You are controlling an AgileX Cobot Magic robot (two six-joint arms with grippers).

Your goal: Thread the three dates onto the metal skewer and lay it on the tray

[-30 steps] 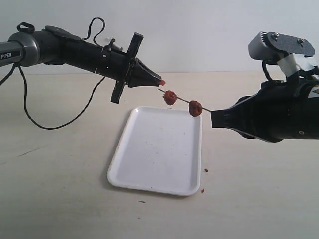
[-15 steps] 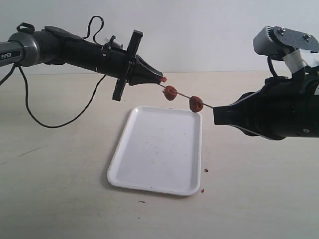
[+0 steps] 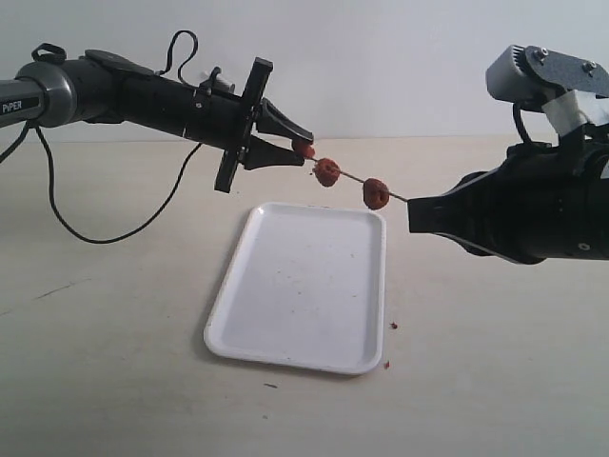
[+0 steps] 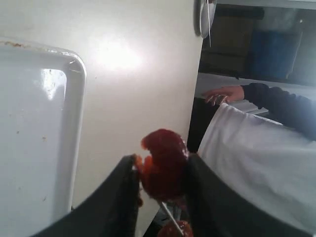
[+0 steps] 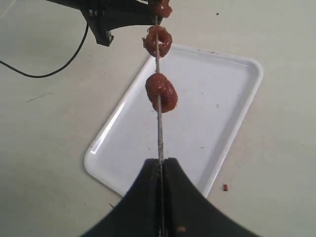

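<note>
With the right pincer (image 3: 411,214): clenched tight on one end of the metal skewer (image 3: 350,182), fingers pressed together with only the thin rod between them. Out from those tips, up in the air: a short bare bit of rod, then the near date (image 3: 375,193), then another bare bit, then the middle date (image 3: 327,172). At the far tip of the rod, right between the fingers of the left pincer (image 3: 306,152): the end date (image 3: 303,149).

At the left pincer: fingers spread apart, with the end date filling the gap. Too close in the wrist view to tell if the pads (image 4: 123,192) touch the fruit on both sides.

Below both pincers, well apart from the rod: the tray (image 3: 221,319), flat on the table (image 3: 114,362), with a wide white floor inside a low rim. Below the left pincer's tips: the far short edge. Down near the right pincer's side: one long edge, with two tiny crumbs (image 3: 393,326) on the table just beside it. Lots of open air between rod and tray. Wide table all around the rim too, about as much on one pincer's side as on the other's.

Behind the left pincer, hanging from its arm: a black cable (image 3: 57,224), well apart from tray and rod.
</note>
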